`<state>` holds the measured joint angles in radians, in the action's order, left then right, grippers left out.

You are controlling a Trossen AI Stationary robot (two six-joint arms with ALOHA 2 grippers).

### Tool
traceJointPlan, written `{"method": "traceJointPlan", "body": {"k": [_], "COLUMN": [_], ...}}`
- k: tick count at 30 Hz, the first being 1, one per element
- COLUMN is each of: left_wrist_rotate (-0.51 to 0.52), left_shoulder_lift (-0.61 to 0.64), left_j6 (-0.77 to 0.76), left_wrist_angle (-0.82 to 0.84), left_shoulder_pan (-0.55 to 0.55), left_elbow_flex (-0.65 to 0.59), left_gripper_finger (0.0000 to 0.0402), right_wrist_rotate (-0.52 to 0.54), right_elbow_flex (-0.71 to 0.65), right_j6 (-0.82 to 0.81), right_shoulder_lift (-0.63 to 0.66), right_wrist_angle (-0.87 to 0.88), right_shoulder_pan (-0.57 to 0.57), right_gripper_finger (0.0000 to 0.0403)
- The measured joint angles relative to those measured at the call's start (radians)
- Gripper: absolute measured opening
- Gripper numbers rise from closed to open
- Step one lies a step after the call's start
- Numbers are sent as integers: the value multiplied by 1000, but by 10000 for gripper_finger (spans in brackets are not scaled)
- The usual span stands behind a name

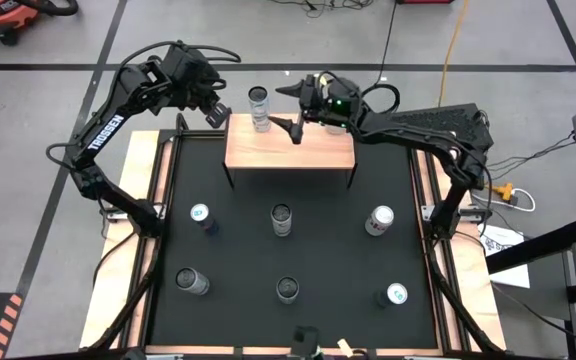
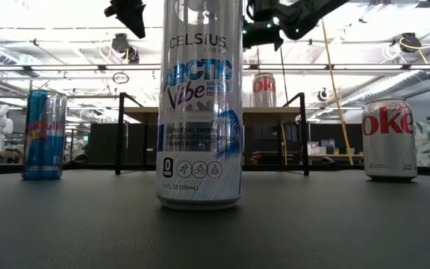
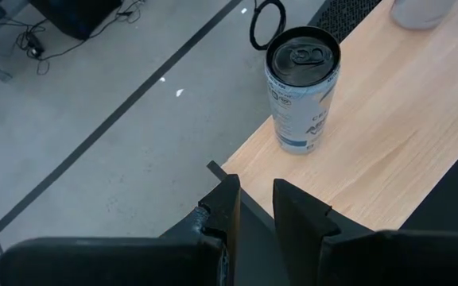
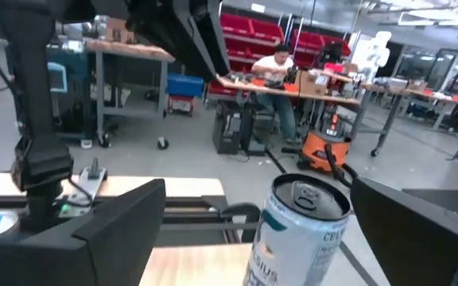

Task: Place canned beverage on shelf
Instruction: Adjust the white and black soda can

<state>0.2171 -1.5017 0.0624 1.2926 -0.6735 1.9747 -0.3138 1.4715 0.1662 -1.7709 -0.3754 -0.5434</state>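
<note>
The shelf (image 1: 308, 150) stands at the far middle of the black mat. A tall white Celsius can (image 1: 259, 108) stands upright on its far left part, also seen in the left wrist view (image 3: 300, 95) and the right wrist view (image 4: 296, 238). My right gripper (image 1: 289, 110) is open and level, to the can's right at the height of its top. The can lies just ahead of its spread fingers (image 4: 118, 230), untouched. My left gripper (image 1: 218, 113) hangs off the shelf's far left corner, tilted down, its fingers (image 3: 229, 210) a narrow gap apart with nothing between.
A Diet Coke can (image 2: 263, 90) stands on the shelf's right part, under my right arm. Several more cans stand on the mat, among them a Celsius can (image 2: 200, 112), a Red Bull can (image 2: 43, 134) and a Diet Coke can (image 2: 389, 138). A person sits far behind (image 4: 273, 63).
</note>
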Motion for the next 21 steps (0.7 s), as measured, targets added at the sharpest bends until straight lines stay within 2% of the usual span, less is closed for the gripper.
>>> {"method": "traceJointPlan", "body": {"k": [5,13,18,21], "left_wrist_rotate": [-5,-5,-5,-5], "left_shoulder_lift": [0,0,0,0], "left_j6": [0,-1,0,1], "left_wrist_angle": [0,0,-1,-1], "left_shoulder_pan": [0,0,0,0], "left_elbow_flex": [0,0,0,0], "left_gripper_finger": [77,77,77,77], "right_wrist_rotate": [54,56,55,50], "right_elbow_flex": [0,23,97,193], "right_j6": [-18,-24,-52,-45], "right_shoulder_lift": [-47,-63,-63,-63], "right_wrist_angle": [-75,-93,-72,48], "right_shoulder_pan": [0,-17,-29,-36], "right_gripper_finger": [380,380,380,380]}}
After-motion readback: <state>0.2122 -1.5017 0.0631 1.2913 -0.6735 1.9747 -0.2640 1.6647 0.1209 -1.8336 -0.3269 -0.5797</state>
